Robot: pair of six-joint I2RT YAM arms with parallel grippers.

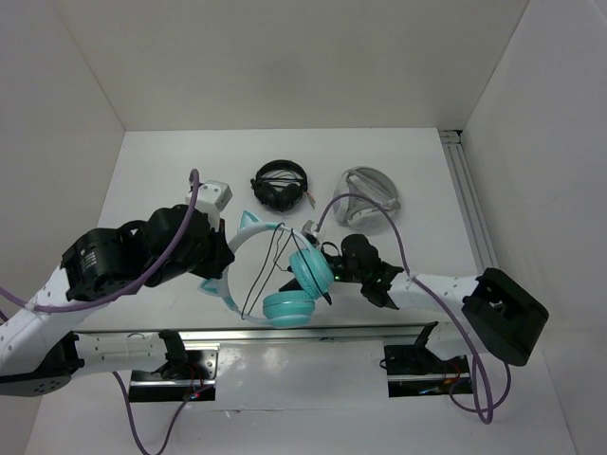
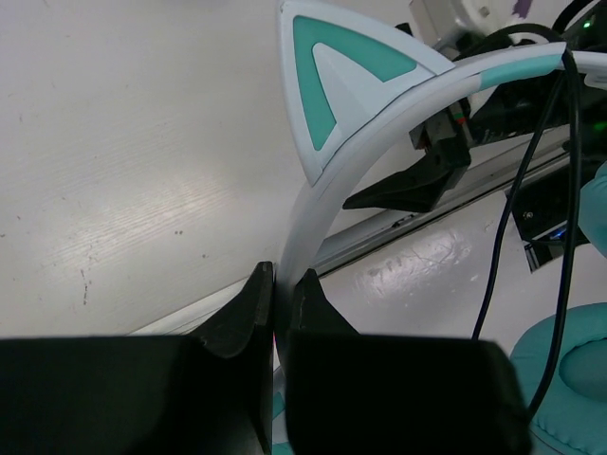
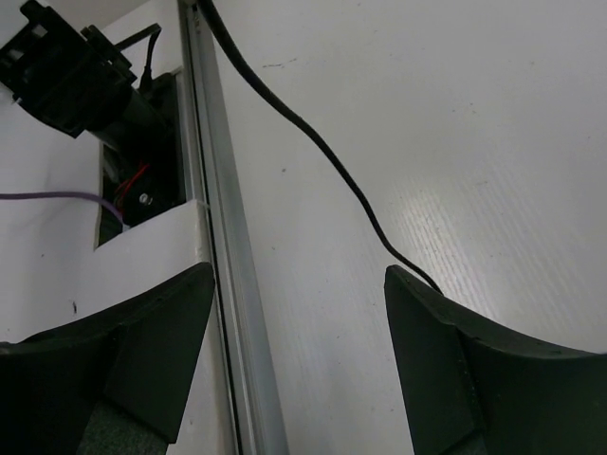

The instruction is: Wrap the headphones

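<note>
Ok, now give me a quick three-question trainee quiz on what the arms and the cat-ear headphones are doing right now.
1. True or false: the left gripper is shut on the headband of the teal cat-ear headphones.
2. Pick one: the right gripper is A) open, holding nothing; B) shut on nothing; C) shut on the headband.
3. In the right wrist view, what runs across the table to that gripper's finger?

Key: 1 true. 2 A. 3 the thin dark cable.
</note>
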